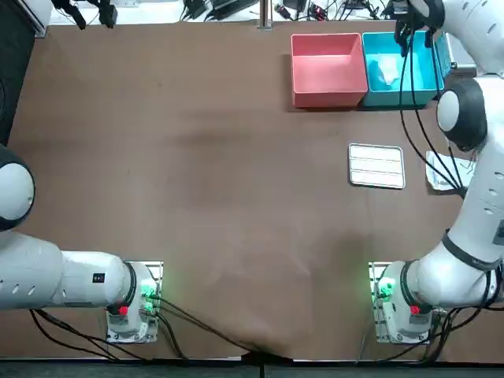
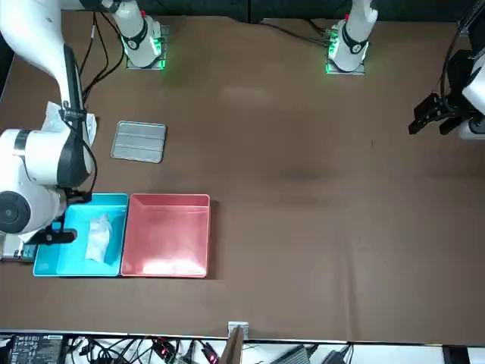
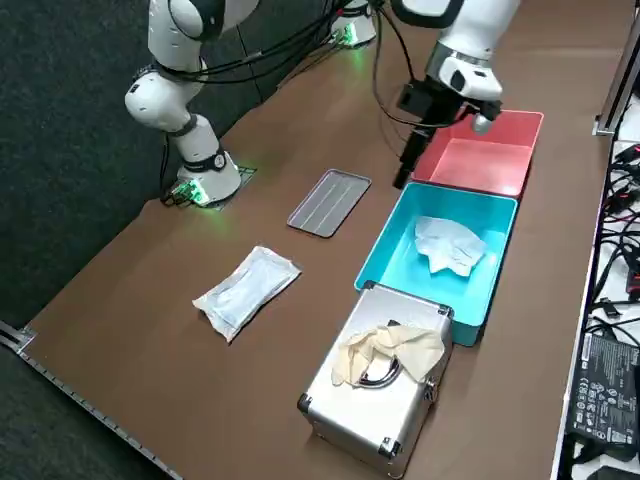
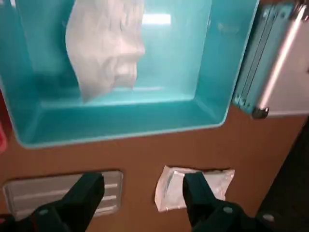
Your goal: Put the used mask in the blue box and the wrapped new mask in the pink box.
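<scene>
right wrist view: right gripper [image 4: 142, 188] hovers above table by blue box [image 4: 120, 121], fingers spread apart, gripping nothing. crumpled used mask [image 4: 104, 43] lies inside blue box. wrapped new mask [image 4: 170, 191] flat on table beside ridged metal tray [image 4: 29, 193], outside both boxes. pink box [image 1: 327, 71] touches blue box; silver case [image 3: 375, 385] on blue box's opposite side.

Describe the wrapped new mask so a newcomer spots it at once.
Find the blue box, with the open right tool near it. On the table beside the ribbed grey tray lies the wrapped new mask: flat, sealed in clear plastic, unlike the crumpled used mask inside the box.
</scene>
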You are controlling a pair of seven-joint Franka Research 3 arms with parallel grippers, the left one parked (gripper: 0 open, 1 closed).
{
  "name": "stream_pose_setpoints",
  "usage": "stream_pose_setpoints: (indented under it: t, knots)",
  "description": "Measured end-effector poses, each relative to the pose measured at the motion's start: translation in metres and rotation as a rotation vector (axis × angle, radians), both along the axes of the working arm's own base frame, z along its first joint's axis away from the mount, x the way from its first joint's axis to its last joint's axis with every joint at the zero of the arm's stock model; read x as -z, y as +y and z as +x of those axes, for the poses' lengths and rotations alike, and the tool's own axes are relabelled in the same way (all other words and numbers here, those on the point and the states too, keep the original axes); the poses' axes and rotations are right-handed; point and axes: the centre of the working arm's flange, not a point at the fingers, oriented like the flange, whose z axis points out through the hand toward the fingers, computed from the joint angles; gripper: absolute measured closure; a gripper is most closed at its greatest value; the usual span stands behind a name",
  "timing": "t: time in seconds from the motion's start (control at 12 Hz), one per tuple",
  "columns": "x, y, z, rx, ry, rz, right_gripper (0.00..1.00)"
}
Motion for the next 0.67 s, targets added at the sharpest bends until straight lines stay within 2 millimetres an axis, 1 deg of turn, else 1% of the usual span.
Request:
stream_pose_setpoints:
  t: [0.08,0.17,0.33,0.5,0.67]
  knots:
    - [0.001,-0.002,-0.010,-0.002,0.027,0.004,0.00]
    - [0.006,-0.004,-0.023,-0.004,0.058,0.007,0.00]
    - [0.019,-0.007,-0.055,-0.013,0.102,0.016,0.00]
    - [0.032,-0.013,-0.095,-0.035,0.122,0.015,0.00]
    - [0.049,-0.023,-0.141,-0.086,0.141,-0.016,0.00]
